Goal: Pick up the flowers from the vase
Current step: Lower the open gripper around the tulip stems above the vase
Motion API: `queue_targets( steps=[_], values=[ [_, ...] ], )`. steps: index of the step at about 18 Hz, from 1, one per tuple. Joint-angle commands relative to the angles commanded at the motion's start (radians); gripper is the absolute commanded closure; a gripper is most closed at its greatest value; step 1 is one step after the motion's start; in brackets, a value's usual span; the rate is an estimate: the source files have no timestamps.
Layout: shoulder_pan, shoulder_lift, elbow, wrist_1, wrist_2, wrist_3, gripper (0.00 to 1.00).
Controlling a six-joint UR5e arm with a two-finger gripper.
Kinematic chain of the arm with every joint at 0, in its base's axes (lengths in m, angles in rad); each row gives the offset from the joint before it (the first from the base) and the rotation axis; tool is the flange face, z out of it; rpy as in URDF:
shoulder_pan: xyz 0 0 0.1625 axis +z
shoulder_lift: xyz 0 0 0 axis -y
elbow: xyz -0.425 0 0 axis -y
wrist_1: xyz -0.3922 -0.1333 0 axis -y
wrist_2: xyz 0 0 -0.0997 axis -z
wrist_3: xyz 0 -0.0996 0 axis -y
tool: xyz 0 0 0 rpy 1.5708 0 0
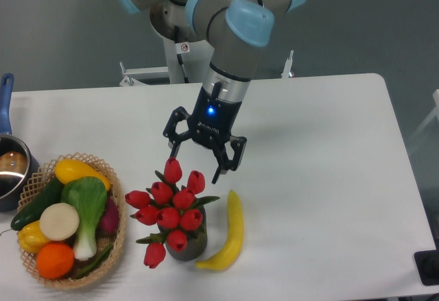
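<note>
I'm at the approach step: my gripper [195,158] hangs spread wide and empty, just off the flowers [170,208] at their 1 o'clock. They sit bunched in the vase [192,246], banana [228,236] at its 3 o'clock. Arm's reaching in from 12, wrist tilted down, so next I'd drop lower and pinch the stems, I reckon.

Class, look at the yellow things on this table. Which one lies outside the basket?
The banana. It lies on the bare table beside the vase of flowers, while the other yellow items sit inside the wicker basket.
</note>
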State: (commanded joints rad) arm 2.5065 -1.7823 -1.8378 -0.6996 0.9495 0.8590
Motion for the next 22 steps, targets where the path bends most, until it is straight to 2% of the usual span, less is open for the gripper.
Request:
queue_targets(
  steps=[6, 14, 22],
  values=[
    [-0.009, -0.029, 0.029, 0.006, -0.008, -0.002, 0.00],
    [-0.029, -0.095, 0.117, 0.006, -0.008, -0.009, 0.00],
    [-0.048, -0.109, 0.117, 0.011, -0.008, -0.006, 0.00]
  ],
)
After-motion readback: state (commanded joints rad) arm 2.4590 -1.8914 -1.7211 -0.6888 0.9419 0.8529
